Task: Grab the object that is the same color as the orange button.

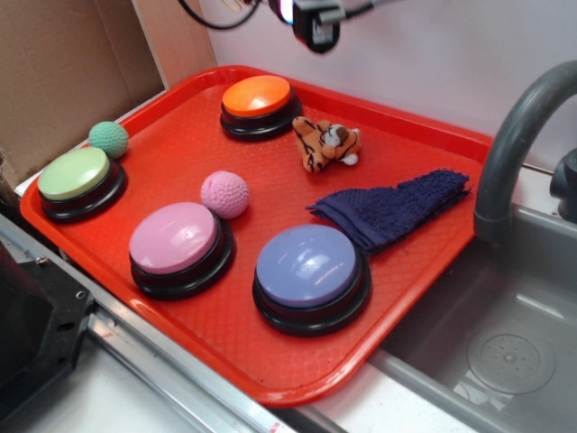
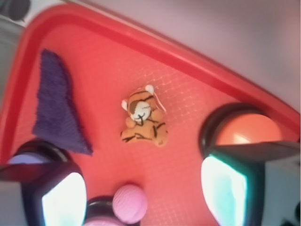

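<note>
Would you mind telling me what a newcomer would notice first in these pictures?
The bright red tray carrying four big dome buttons catches the eye first. The orange button sits at the far edge, and the small striped plush tiger lies right beside it, with the gripper above.

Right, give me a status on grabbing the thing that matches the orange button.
Done: nothing grasped yet. The plush tiger lies on the red tray beside the orange button, untouched. In hand: the hand hangs open above the tray, its fingers spread, with the tiger in the wrist view ahead of them. Left: line up over the tiger, descend, close on it and lift.
</note>
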You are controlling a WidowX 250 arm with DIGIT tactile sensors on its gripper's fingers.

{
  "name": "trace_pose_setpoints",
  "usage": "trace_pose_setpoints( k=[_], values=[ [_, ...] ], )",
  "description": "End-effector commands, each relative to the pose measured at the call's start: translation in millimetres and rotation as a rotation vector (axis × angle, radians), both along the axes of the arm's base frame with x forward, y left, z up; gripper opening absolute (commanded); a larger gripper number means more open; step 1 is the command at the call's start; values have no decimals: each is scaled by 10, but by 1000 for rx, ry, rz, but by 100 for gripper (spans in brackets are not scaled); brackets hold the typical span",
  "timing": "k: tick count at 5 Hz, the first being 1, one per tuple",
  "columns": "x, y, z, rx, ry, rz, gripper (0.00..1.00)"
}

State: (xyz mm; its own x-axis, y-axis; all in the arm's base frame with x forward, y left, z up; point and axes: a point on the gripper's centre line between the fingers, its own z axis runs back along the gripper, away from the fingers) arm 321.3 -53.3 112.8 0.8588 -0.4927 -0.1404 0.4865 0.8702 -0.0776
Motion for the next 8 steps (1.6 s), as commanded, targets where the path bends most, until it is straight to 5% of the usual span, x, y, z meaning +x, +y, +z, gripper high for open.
trace_pose_setpoints(
  k=[1, 5, 6, 8],
  values=[
    [5, -54, -242, -3, 10, -48, 100],
    [-205, -106, -868, 68, 139, -54, 100],
    [-275, -93, -1026, 88, 173, -45, 0],
    [-365, -110, -1129, 100, 198, -37, 0]
  ],
)
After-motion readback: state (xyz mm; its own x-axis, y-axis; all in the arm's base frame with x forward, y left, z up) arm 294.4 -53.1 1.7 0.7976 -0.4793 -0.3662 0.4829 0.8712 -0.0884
